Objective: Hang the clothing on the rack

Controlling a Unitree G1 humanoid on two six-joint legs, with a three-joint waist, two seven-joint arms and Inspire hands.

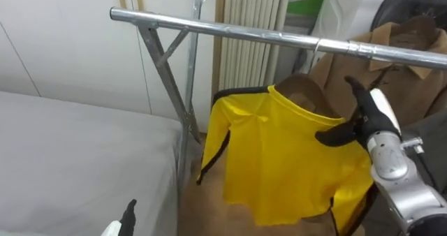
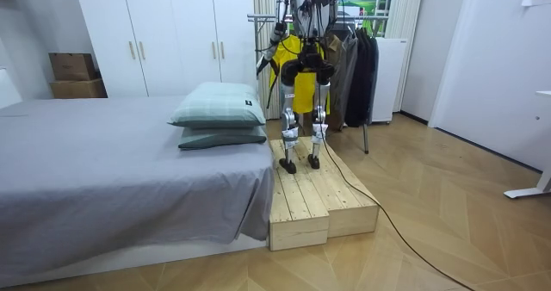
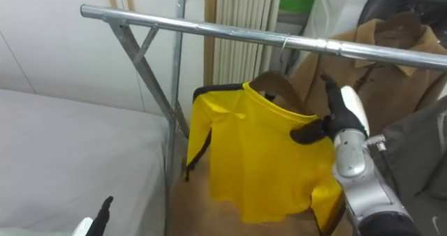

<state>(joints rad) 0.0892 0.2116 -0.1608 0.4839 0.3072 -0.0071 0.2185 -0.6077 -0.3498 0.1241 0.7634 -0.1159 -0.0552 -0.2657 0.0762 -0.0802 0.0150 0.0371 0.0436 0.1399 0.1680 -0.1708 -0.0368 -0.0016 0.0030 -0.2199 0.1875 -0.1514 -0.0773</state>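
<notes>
One yellow shirt (image 1: 286, 152) with dark trim hangs on a wooden hanger (image 1: 304, 89) from the rail (image 1: 230, 30), just left of and below the right hand's fingers. The right hand (image 1: 374, 114) is raised at the shirt's shoulder with thumb and fingers spread, and the thumb lies on the cloth. The left hand (image 1: 124, 218) shows low beside the bed (image 1: 70, 152).
</notes>
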